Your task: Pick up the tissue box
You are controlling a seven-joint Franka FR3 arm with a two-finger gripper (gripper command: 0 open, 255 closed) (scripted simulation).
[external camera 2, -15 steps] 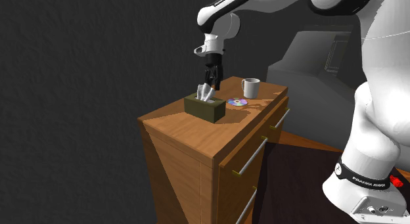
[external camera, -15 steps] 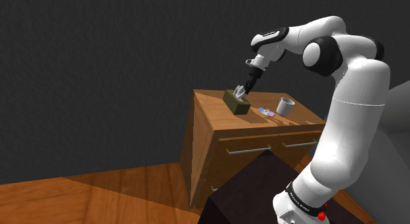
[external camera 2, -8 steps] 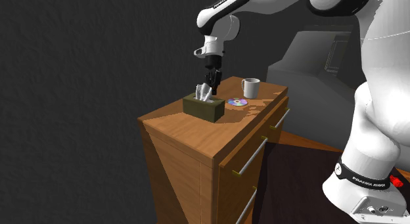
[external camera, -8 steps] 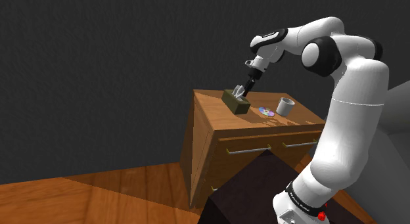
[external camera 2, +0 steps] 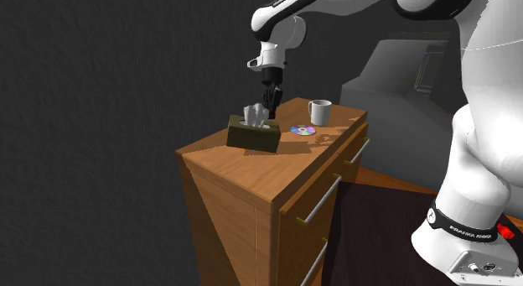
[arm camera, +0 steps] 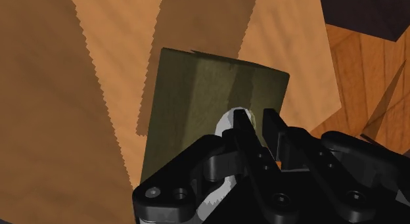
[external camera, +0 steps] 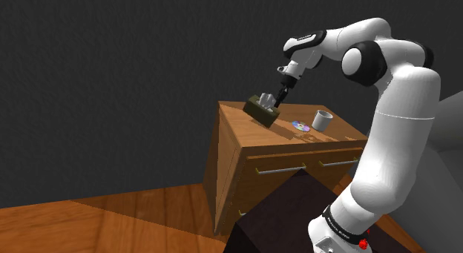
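The tissue box [external camera: 260,110] is dark olive with a white tissue [external camera 2: 254,115] standing out of its top. It hangs tilted just above the wooden dresser top [external camera 2: 251,171], casting a shadow beneath it. My black gripper [external camera: 277,100] comes down from above and is shut on the tissue box at its top opening, beside the tissue. In the wrist view the fingertips [arm camera: 242,121] clasp the box [arm camera: 190,104] where the tissue [arm camera: 225,125] emerges. From the second exterior view the gripper [external camera 2: 270,110] sits at the box's [external camera 2: 254,137] right end.
A shiny disc [external camera 2: 302,130] and a white mug [external camera 2: 319,111] stand on the dresser just beyond the box, also seen as disc [external camera: 300,126] and mug [external camera: 321,119]. The dresser [external camera: 245,162] has drawers with metal handles. My dark stand [external camera: 293,214] sits close to it.
The fingers closed on the box at its tissue opening. The box then rose off the dresser top, tilting and shifting a little toward the shoulder view's left.
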